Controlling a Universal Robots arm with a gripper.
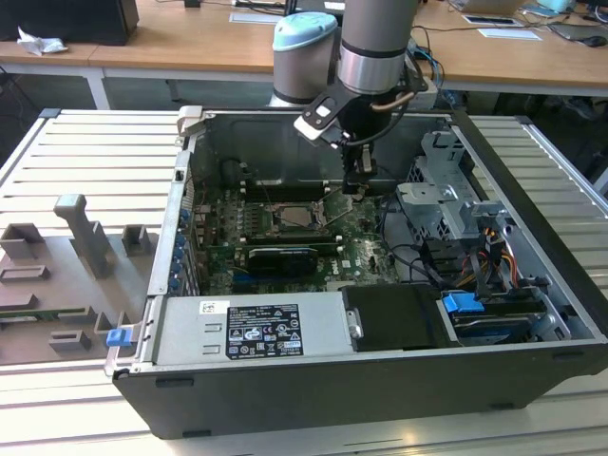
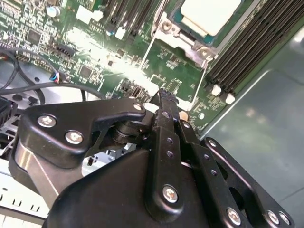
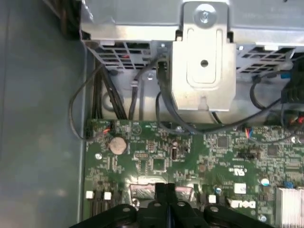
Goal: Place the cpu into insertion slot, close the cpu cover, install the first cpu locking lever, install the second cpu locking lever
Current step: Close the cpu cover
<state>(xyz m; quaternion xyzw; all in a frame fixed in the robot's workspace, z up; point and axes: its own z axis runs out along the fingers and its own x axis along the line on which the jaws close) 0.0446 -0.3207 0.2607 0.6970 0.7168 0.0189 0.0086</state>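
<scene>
The cpu (image 2: pixel 209 14) shows its pale face inside the insertion slot (image 1: pixel 295 217) on the green board. The silver cpu cover (image 2: pixel 190 42) lies flat around it. Two thin wire levers (image 2: pixel 147 57) (image 2: pixel 201 80) run out from the socket's corners towards my gripper. My gripper (image 2: pixel 164 96) is shut, with nothing seen between its black fingers. Its tip hovers just above the board between the free ends of the two levers. In the exterior view the gripper (image 1: pixel 359 185) hangs inside the case, just to the exterior view's right of the slot. The fingertips (image 3: pixel 165 189) also show in the first wrist view.
Long black memory slots (image 2: pixel 247 52) flank the socket. A metal drive cage (image 3: pixel 204 61) with loose cables (image 3: pixel 166 114) stands beyond the board's edge. A graphics card (image 1: pixel 280 258) and the power supply (image 1: pixel 256 328) sit nearer the case front. Grey fixtures (image 1: pixel 85 233) stand on the table outside.
</scene>
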